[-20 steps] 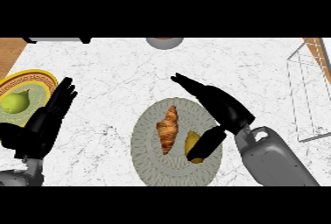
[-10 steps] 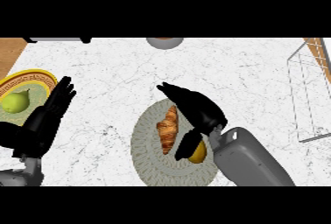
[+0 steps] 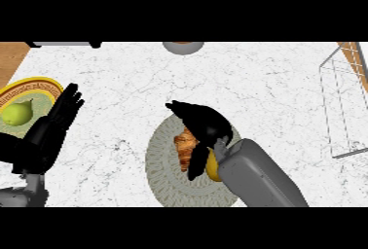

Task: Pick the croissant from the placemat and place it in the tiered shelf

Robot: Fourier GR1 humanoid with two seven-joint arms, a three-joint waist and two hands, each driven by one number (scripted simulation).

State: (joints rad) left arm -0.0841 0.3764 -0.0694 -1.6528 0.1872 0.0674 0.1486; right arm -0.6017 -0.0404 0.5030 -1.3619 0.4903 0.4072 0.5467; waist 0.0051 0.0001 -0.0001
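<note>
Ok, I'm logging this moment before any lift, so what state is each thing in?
croissant: lying on the placemat, upper end hidden under the right hand
right hand: down over the croissant, grasp unclear
left hand: open, resting at the left
yellow fruit: on the placemat, partly hidden by the right forearm
pear: on the plate
tiered shelf: standing at the right, croissant not in it

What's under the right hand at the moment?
The croissant lies under the right hand on the round placemat, its left side showing, with a yellow fruit beside it. The hand covers its upper end and right side, hiding any contact.
</note>
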